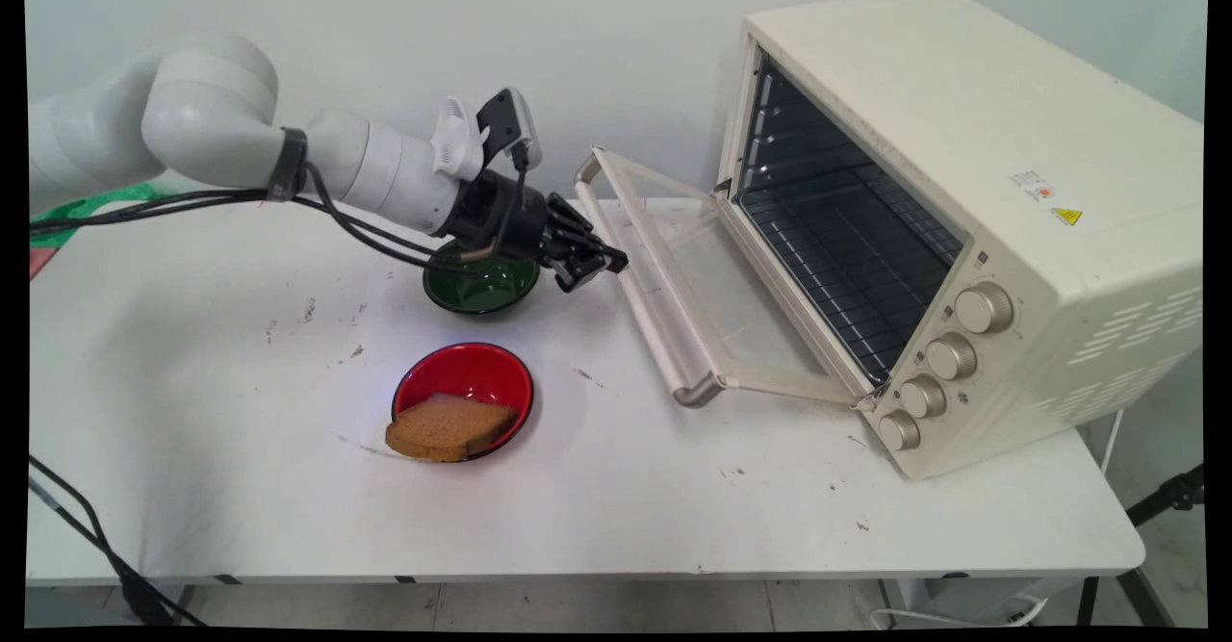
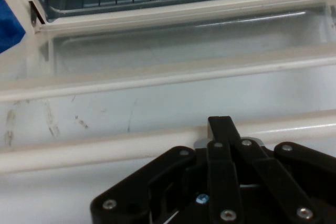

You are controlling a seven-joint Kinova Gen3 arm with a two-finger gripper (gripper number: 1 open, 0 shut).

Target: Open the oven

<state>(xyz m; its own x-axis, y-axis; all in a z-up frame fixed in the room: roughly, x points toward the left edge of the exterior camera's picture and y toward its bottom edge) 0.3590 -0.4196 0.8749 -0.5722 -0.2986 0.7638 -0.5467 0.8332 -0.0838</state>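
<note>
Bright, even light; soft shadows.

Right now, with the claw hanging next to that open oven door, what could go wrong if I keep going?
The claw sits close to the handle of the open oven door; a sideways move could knock the handle or press on the glass. The green bowl lies right under the wrist, so dropping lower may hit it. The hanging black cables could drag across that bowl.
</note>
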